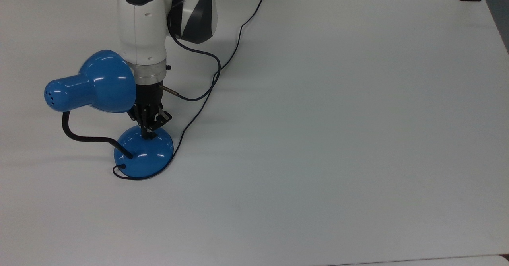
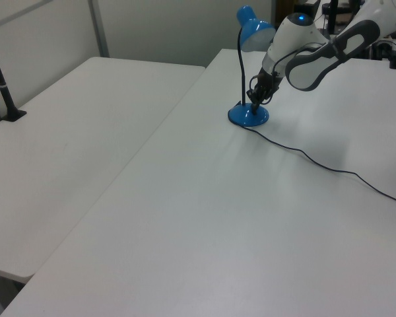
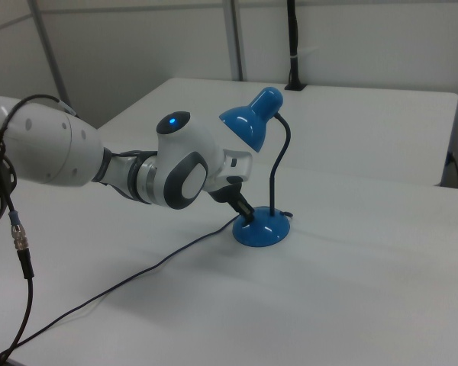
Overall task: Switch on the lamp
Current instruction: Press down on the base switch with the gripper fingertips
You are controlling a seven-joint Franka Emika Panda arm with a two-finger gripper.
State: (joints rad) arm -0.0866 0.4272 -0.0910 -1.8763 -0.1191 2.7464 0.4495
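The lamp stands on the white table (image 1: 318,138) at the top view's left, with a round blue base (image 1: 145,154), a bent black gooseneck (image 1: 79,138) and a glossy blue shade (image 1: 99,83). No glow shows from the shade. My gripper (image 1: 148,134) points down with its black fingers shut together, and their tip rests on the far side of the base, where it covers the small switch. In the left view the gripper (image 2: 256,105) meets the base (image 2: 248,117) from the right. The right view shows the gripper (image 3: 247,216) touching the base (image 3: 261,229) from the left, under the shade (image 3: 250,122).
The lamp's thin black cord (image 1: 206,95) runs from the base past my arm to the table's far edge. A second white table (image 2: 72,139) adjoins at the left view's left. A black post (image 2: 3,92) stands on it.
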